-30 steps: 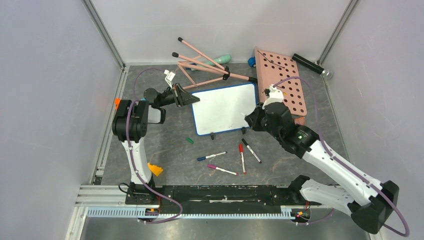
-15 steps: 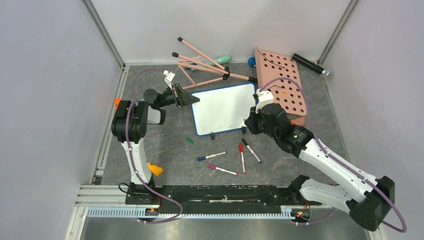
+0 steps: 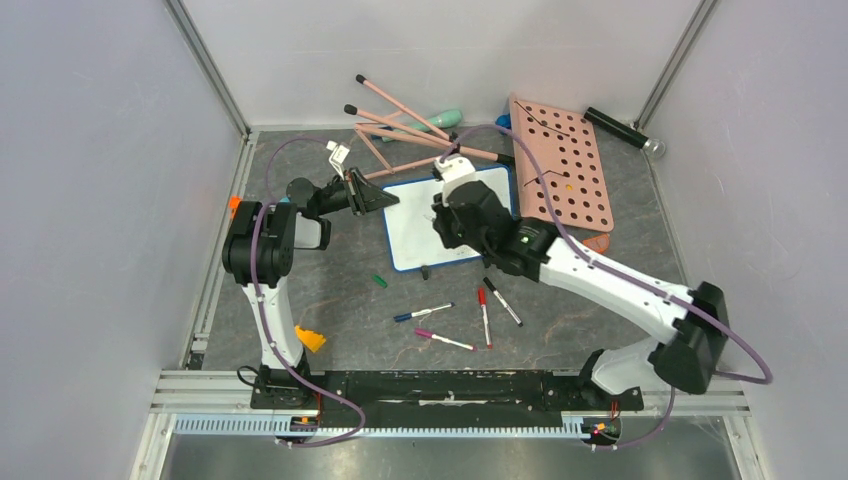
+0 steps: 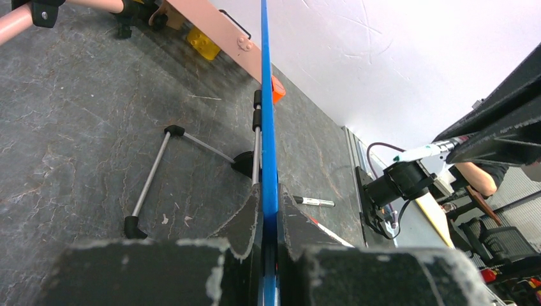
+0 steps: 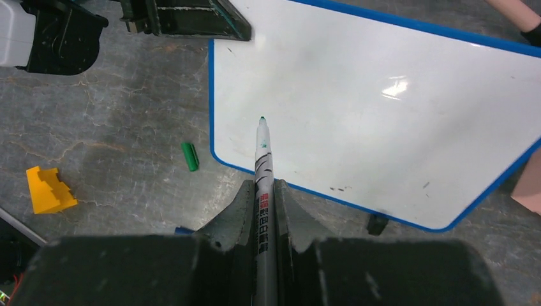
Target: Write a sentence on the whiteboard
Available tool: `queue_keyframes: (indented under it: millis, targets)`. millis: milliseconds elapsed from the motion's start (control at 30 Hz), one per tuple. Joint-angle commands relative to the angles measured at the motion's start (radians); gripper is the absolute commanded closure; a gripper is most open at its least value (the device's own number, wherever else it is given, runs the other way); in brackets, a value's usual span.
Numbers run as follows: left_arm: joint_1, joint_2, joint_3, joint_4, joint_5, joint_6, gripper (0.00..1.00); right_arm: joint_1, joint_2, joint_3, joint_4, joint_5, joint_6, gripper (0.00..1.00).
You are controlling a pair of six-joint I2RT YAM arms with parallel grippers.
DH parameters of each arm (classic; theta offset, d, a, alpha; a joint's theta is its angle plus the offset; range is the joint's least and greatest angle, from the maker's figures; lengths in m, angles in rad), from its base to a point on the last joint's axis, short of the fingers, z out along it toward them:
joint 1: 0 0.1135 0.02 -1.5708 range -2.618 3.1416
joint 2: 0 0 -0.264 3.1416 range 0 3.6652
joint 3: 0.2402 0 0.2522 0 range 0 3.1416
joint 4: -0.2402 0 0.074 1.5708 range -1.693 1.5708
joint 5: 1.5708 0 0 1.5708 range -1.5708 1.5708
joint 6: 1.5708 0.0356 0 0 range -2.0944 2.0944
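The whiteboard [image 3: 415,205], white with a blue frame, stands on the grey table. My left gripper [image 3: 385,197] is shut on its left edge; in the left wrist view the blue frame [image 4: 268,127] runs edge-on between the closed jaws of the left gripper [image 4: 269,213]. My right gripper [image 3: 440,225] hangs over the board, shut on a grey marker [image 5: 263,166] whose green tip points at the lower left part of the whiteboard [image 5: 383,95]. No sentence shows on the white face, only a few dark specks near its bottom edge.
A green cap [image 3: 379,281] and several loose markers [image 3: 484,316] lie in front of the board. A pink pegboard [image 3: 560,160] sits at the right, and pink sticks [image 3: 410,130] lie behind the board. A yellow block [image 3: 310,339] rests by the left arm's base.
My right arm has swung left from the board's right edge to above its middle and left part, still carrying the marker. The left arm and the board have not moved.
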Motion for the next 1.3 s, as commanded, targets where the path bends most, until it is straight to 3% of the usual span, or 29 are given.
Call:
queue_keyframes:
  millis: [0,167,300,367,667,767,867,967,1267]
  targets:
    - [-0.006,-0.04,-0.012,0.067,0.029,0.034,0.98,0.028,0.097,0.136,0.024,0.068,-0.025,1.0]
    - [-0.005,-0.037,-0.012,0.067,0.026,0.033,0.98,0.042,0.178,0.212,0.063,0.054,-0.051,1.0]
    - [0.01,-0.035,-0.018,0.067,0.016,0.03,0.75,0.042,0.222,0.258,0.07,0.05,-0.057,1.0]
    - [0.025,-0.045,-0.038,0.067,0.0,0.041,0.7,0.041,0.231,0.267,0.072,0.053,-0.059,1.0]
    - [0.031,-0.063,-0.065,0.067,0.008,0.052,0.66,0.042,0.252,0.269,0.073,0.084,-0.082,1.0]
    - [0.03,-0.064,-0.068,0.067,0.017,0.052,0.68,0.042,0.266,0.28,0.073,0.09,-0.086,1.0]
    - [0.03,-0.059,-0.066,0.067,0.022,0.049,0.86,0.041,0.286,0.3,0.073,0.095,-0.087,1.0]
    - [0.029,-0.056,-0.067,0.067,0.027,0.046,0.97,0.042,0.307,0.318,0.073,0.097,-0.088,1.0]
    - [0.03,-0.063,-0.074,0.067,0.029,0.049,0.98,0.042,0.355,0.355,0.084,0.109,-0.087,1.0]
